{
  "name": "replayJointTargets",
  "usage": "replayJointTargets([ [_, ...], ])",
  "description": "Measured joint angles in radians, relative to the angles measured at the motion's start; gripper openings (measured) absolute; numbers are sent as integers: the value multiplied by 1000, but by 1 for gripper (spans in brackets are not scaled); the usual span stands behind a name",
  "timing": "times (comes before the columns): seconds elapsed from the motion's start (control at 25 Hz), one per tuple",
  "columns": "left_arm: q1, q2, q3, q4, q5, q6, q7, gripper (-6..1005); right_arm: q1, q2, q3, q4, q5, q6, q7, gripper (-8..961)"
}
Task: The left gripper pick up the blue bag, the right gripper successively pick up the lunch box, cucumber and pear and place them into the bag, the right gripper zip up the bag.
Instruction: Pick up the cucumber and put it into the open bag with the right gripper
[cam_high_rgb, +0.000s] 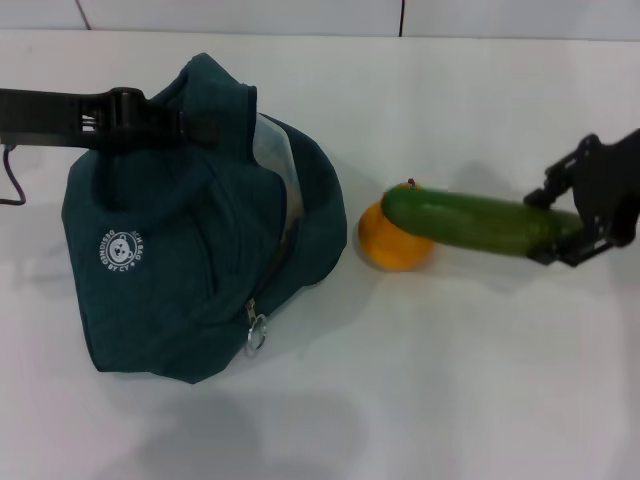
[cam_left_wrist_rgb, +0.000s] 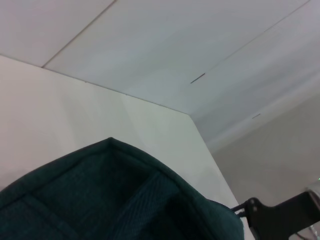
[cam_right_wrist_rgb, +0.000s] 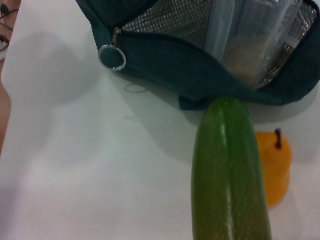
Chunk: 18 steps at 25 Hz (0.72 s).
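Observation:
The blue bag (cam_high_rgb: 190, 260) lies at the left of the table with its mouth turned right. My left gripper (cam_high_rgb: 150, 122) is shut on its top edge. The lunch box (cam_high_rgb: 274, 150) shows inside the mouth against the foil lining, and in the right wrist view the lunch box (cam_right_wrist_rgb: 250, 35) is also seen there. My right gripper (cam_high_rgb: 556, 228) is shut on one end of the cucumber (cam_high_rgb: 465, 220). The cucumber's free end points at the bag and passes over the pear (cam_high_rgb: 392, 245). In the right wrist view the cucumber (cam_right_wrist_rgb: 230, 175) nearly reaches the bag's rim (cam_right_wrist_rgb: 165, 65), with the pear (cam_right_wrist_rgb: 274, 170) beside it.
The ring zipper pull (cam_high_rgb: 256, 334) hangs at the bag's near side, and the ring (cam_right_wrist_rgb: 112, 57) also shows in the right wrist view. The white table (cam_high_rgb: 450, 380) runs to a wall at the back. The left wrist view shows bag fabric (cam_left_wrist_rgb: 100, 195) and the table.

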Motion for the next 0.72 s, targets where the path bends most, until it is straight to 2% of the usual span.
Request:
replayJointTargets([
  [0.2,-1,0,0,0,0,0,7,38,81,-1,-6,15,-5,-1,7,603],
  [0.36,-4,-2,0,0,0,0,12,38,156,16,-15,45,-26,11,4,603],
  [0.52,-5,-3,0,0,0,-3,19,38,222,24,-86,79,-52,52,3,605],
  [0.72,-6,-8,1,0,0,-9,23,38,269,29,-154,118,-54,95,3,605],
])
